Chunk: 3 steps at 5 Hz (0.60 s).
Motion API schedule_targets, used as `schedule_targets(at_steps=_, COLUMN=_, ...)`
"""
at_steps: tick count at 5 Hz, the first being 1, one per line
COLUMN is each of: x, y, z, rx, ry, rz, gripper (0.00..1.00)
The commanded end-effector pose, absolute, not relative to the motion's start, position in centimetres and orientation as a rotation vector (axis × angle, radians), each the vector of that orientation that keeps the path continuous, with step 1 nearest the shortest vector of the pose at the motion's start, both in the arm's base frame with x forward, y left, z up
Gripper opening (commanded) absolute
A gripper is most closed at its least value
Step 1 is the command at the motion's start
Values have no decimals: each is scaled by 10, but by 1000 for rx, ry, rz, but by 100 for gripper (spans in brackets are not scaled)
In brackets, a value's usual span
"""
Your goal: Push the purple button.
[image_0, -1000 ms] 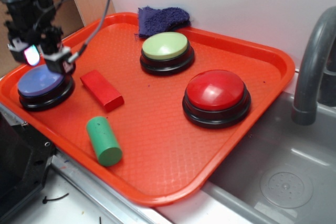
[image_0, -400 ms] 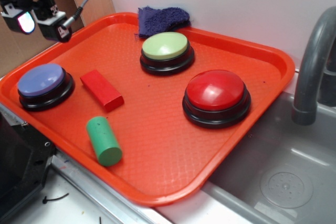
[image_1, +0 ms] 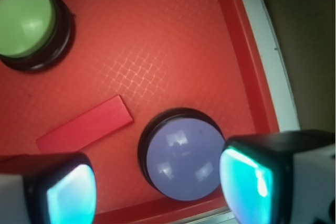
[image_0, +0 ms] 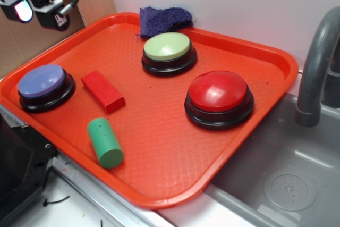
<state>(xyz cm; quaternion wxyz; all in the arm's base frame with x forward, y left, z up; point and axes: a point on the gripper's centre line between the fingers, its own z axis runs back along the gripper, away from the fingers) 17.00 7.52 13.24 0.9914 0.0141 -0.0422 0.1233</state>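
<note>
Item: purple button (image_0: 42, 81), domed, black base; stood at the near-left corner of the orange tray (image_0: 175, 179), untouched, just left of the red block (image_0: 103, 91).

Item: gripper (image_0: 35, 9), high above the tray's far-left edge, well clear of the button; wrist view showed the jaws spread wide with nothing between them, the button (image_1: 183, 158) visible in the gap below.

Other holdings: green cylinder (image_0: 105, 142) near front; green button (image_0: 168, 49) and blue cloth (image_0: 163, 18) at far side; red button (image_0: 219, 95) right; sink faucet (image_0: 319, 62) beyond the tray.

Step judged: gripper raised over target, no contact. Next move would call for a straight descent centred on the dome, then a firm downward press.
</note>
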Motion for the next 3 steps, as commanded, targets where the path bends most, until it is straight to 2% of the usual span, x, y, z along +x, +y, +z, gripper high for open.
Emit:
schedule_targets(at_steps=1, x=180, y=86, z=163, rx=21, ry=-140, rz=273, gripper=100)
schedule_targets(at_steps=2, x=182, y=84, z=170, rx=23, ry=-155, rz=282, gripper=100)
schedule_targets(at_steps=3, x=182, y=80, z=173, rx=31, ry=-138, rz=267, gripper=100)
